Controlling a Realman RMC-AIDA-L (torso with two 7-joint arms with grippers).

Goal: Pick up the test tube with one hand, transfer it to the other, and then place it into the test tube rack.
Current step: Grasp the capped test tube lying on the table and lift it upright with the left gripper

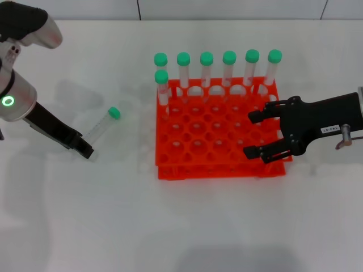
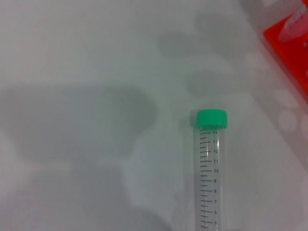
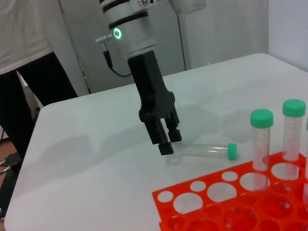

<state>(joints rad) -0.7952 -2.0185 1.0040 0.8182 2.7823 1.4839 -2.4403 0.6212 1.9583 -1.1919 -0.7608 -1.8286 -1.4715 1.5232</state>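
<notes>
The slim clear green-capped test tube [image 1: 102, 124] is lying on the white table [image 1: 187, 226], its base pointing at the nearer left tool [image 1: 85, 148], jaws wide; the right tool [image 1: 255, 135] is hovering wide over the orange-red rack [image 1: 218, 170].

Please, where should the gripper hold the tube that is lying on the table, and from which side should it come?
Grip the clear body of the test tube, below its green cap, coming from above with fingers across its length. It lies flat, apart from the rack, and the left gripper is at its bottom end.
</notes>
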